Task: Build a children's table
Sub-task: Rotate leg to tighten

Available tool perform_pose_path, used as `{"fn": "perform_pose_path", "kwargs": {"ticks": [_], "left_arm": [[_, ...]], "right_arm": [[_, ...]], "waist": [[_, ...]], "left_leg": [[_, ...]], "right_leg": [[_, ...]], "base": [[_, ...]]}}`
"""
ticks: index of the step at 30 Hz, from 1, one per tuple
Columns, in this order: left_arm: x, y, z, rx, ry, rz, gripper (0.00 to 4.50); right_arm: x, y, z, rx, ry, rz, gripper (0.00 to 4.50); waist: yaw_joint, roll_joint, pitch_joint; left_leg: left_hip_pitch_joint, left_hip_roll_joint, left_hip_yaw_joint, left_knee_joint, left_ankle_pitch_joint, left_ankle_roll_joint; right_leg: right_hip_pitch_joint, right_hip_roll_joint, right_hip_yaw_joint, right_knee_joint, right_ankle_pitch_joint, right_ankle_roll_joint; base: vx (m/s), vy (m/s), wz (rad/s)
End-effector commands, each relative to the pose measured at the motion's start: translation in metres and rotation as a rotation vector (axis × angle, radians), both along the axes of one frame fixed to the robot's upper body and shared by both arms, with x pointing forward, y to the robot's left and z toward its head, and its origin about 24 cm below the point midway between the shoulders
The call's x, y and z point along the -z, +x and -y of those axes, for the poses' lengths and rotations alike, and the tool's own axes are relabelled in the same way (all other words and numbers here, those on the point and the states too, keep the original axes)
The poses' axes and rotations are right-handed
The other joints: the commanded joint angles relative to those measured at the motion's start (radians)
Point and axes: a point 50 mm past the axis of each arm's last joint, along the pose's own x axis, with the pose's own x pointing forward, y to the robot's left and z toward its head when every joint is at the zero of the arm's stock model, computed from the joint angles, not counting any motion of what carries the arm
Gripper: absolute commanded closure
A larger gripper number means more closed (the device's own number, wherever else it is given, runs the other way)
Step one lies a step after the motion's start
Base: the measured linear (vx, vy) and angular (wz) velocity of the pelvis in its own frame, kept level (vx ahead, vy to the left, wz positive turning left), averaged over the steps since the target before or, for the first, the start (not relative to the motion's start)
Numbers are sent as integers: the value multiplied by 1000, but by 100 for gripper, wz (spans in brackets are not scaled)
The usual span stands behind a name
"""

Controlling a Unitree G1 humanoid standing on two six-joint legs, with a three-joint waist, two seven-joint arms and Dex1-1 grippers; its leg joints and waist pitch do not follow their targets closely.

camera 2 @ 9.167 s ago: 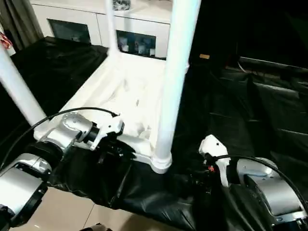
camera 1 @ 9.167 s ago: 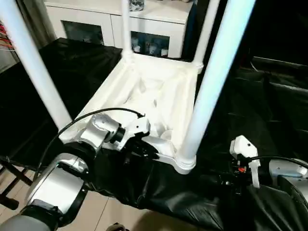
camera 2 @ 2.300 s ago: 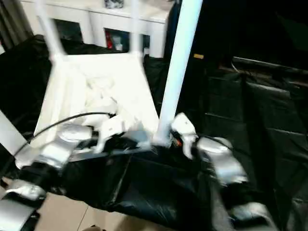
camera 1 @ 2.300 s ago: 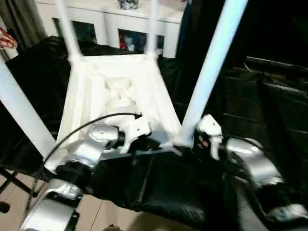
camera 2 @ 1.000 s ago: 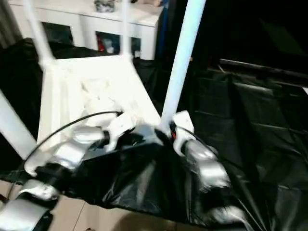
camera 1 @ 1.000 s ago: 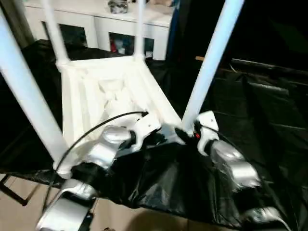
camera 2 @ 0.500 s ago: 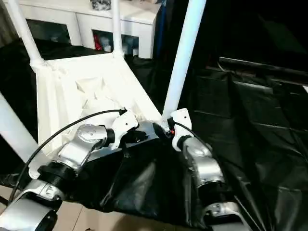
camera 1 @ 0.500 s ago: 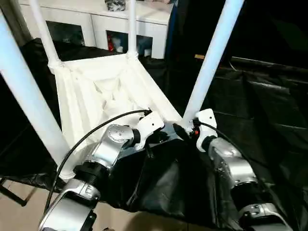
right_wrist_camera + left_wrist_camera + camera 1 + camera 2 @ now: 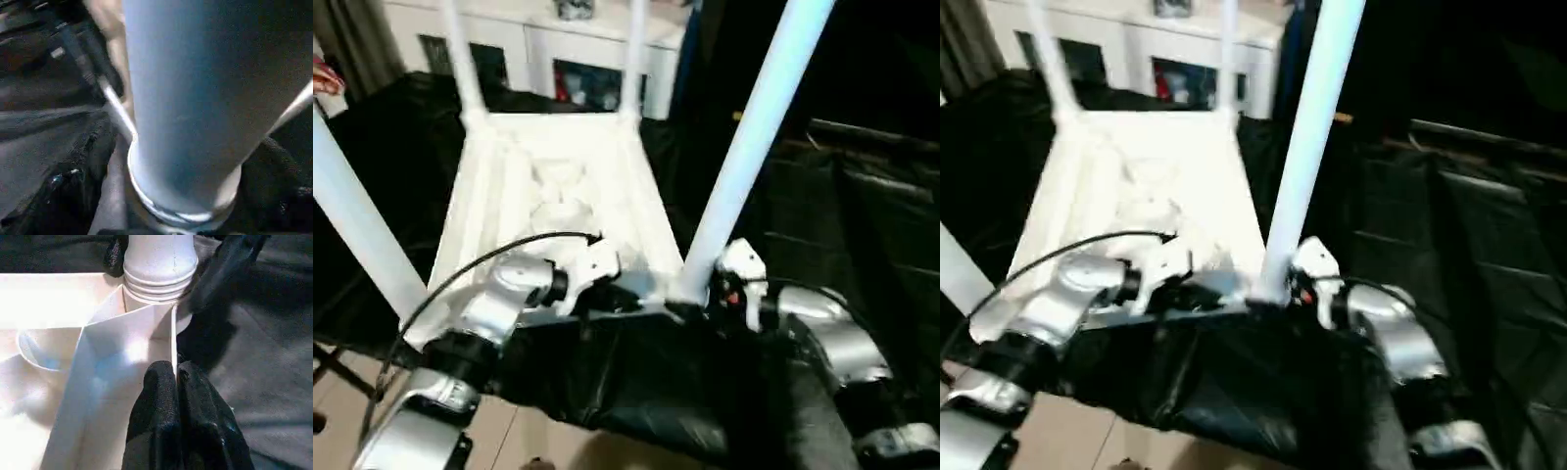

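The children's table [image 9: 558,196] lies upside down on a black cloth with its ribbed underside up and all its legs standing up from the corners. My left gripper [image 9: 628,294] is shut on the thin near rim wall [image 9: 173,347], close to the near right corner. My right gripper [image 9: 698,305] sits at the foot of the near right leg [image 9: 744,166]. Its black fingers [image 9: 222,269] stand open on either side of the leg's base [image 9: 181,122], just above the socket collar [image 9: 160,281].
A white cabinet with glass doors [image 9: 558,39] stands behind the table. The black cloth [image 9: 842,196] runs off to the right and hangs over the near edge. Pale floor [image 9: 342,411] and a dark stand foot show at the lower left.
The whole picture has shifted, so the camera moved. My right forearm has swung out to the right, and its gripper is still at the near right leg. The left grip is unchanged.
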Motion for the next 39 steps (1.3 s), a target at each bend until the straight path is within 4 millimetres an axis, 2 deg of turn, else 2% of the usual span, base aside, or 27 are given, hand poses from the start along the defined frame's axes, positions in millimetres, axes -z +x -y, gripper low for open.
{"fn": "perform_pose_path", "kwargs": {"ticks": [1, 2, 3, 5, 6, 7, 13, 17, 21, 22, 24, 25, 27, 29, 30, 32, 33, 34, 35, 36, 37, 39], "left_arm": [[-8, -1, 8, 73, -22, 24, 450], [-8, -1, 8, 73, -22, 24, 450], [-8, -2, 4, 85, -15, 15, 450], [-7, -3, 0, 96, -8, 5, 450], [-7, -3, -2, 101, -3, 1, 450], [-7, -3, -5, 107, 4, -2, 450], [-7, -3, -10, 111, 11, -10, 450], [-7, -2, -8, 104, 9, -5, 450], [-4, -1, -2, 62, 6, 14, 450], [-3, 2, 3, 17, 4, 26, 450], [-2, 6, 11, -44, -9, 48, 450], [-2, 6, 12, -48, -10, 49, 450], [-2, 10, 26, -108, -41, 67, 450], [-2, 11, 41, -141, -56, 76, 450], [-2, 12, 49, -157, -63, 81, 450], [-2, 12, 58, -178, -70, 87, 450], [-3, 13, 67, -200, -75, 94, 450], [-3, 13, 72, -213, -78, 99, 450], [-3, 13, 81, -240, -80, 115, 450], [-3, 12, 87, -249, -82, 122, 450], [-3, 12, 90, -258, -87, 125, 450], [-4, 10, 93, -260, -101, 135, 450]], "right_arm": [[-1, -14, -20, -186, 40, -36, 65], [-1, -14, -20, -186, 40, -36, 65], [0, -17, -19, -210, 39, -55, 79], [0, -21, -19, -235, 37, -74, 79], [0, -22, -19, -245, 34, -78, 105], [1, -23, -18, -253, 30, -83, 105], [0, -25, -19, -260, 35, -93, 147], [1, -25, -21, -253, 44, -95, 170], [2, -23, -24, -194, 59, -68, 178], [2, -18, -27, -133, 82, -55, 178], [4, -12, -31, -30, 110, -38, 179], [4, -11, -31, -23, 111, -37, 179], [9, -3, -37, 114, 115, -27, 180], [13, 2, -43, 205, 111, -21, 180], [16, 5, -47, 255, 105, -19, 181], [19, 8, -53, 313, 96, -15, 181], [22, 12, -58, 377, 83, -14, 181], [23, 14, -61, 416, 73, -13, 181], [26, 22, -67, 542, 61, -7, 181], [26, 26, -70, 608, 72, -18, 181], [25, 29, -73, 635, 101, -31, 181], [21, 32, -76, 650, 138, -28, 181]], "waist": [[1, 6, -56], [3, 1, -57], [4, 3, -57], [10, 4, -56], [11, 4, -56], [12, 4, -55], [13, 2, -56], [12, 1, -58], [12, 2, -56], [11, 2, -55], [6, -3, -52], [6, -3, -52], [-1, -1, -49], [-5, -4, -50], [-14, -5, -50], [-20, -5, -50], [-21, 0, -50], [-24, -3, -50], [-24, -4, -51], [-36, 1, -52], [-37, 1, -53], [-39, 3, -55]], "left_leg": [[5, 30, -1, -67, -290, 35], [4, 30, 0, -65, -273, 39], [4, 30, 1, -66, -270, 39], [6, 30, 2, -65, -264, 39], [6, 30, 3, -64, -266, 38], [5, 31, 2, -66, -269, 34], [6, 30, 0, -67, -281, 20], [4, 29, 1, -65, -256, 24], [5, 29, 0, -66, -269, 20], [5, 29, 0, -66, -273, 18], [6, 26, -3, -69, -318, 4], [6, 26, -3, -69, -318, 4], [8, 25, -7, -71, -345, -15], [7, 24, -10, -71, -350, -17], [2, 22, -11, -72, -351, -17], [3, 21, -12, -71, -350, -16], [3, 20, -13, -71, -352, -16], [2, 19, -12, -71, -355, -15], [2, 18, -12, -70, -351, -16], [2, 19, -15, -72, -352, -27], [3, 17, -14, -71, -354, -25], [2, 19, -9, -69, -340, -8]], "right_leg": [[46, -49, 41, -66, -241, -202], [47, -48, 40, -63, -224, -204], [46, -49, 41, -63, -221, -206], [46, -49, 41, -64, -229, -206], [46, -49, 41, -63, -230, -206], [46, -49, 40, -64, -238, -202], [45, -52, 41, -66, -273, -189], [46, -51, 40, -61, -227, -200], [45, -52, 40, -65, -255, -193], [45, -52, 41, -66, -262, -190], [42, -55, 40, -76, -355, -167], [42, -55, 40, -76, -355, -167], [36, -57, 38, -86, -442, -134], [38, -58, 36, -87, -467, -121], [39, -57, 35, -90, -484, -109], [36, -58, 34, -94, -501, -100], [36, -57, 33, -95, -507, -97], [34, -55, 33, -98, -518, -89], [34, -56, 33, -98, -520, -87], [32, -55, 32, -95, -505, -95], [32, -53, 31, -98, -502, -94], [33, -50, 35, -92, -416, -118]], "base": [[0, 0, 0], [0, 0, 0], [0, 0, 0], [0, 0, 0], [0, 0, 0], [0, 0, 0], [0, 0, 0], [0, 0, 0], [0, 0, 0], [0, 0, 0], [0, 0, 0], [0, 0, 0], [0, 0, 0], [0, 0, 0], [0, 0, 0], [0, 0, 0], [0, 0, 0], [0, 0, 0], [0, 0, 0], [0, 0, 0], [0, 0, 0], [0, 0, 0]]}}
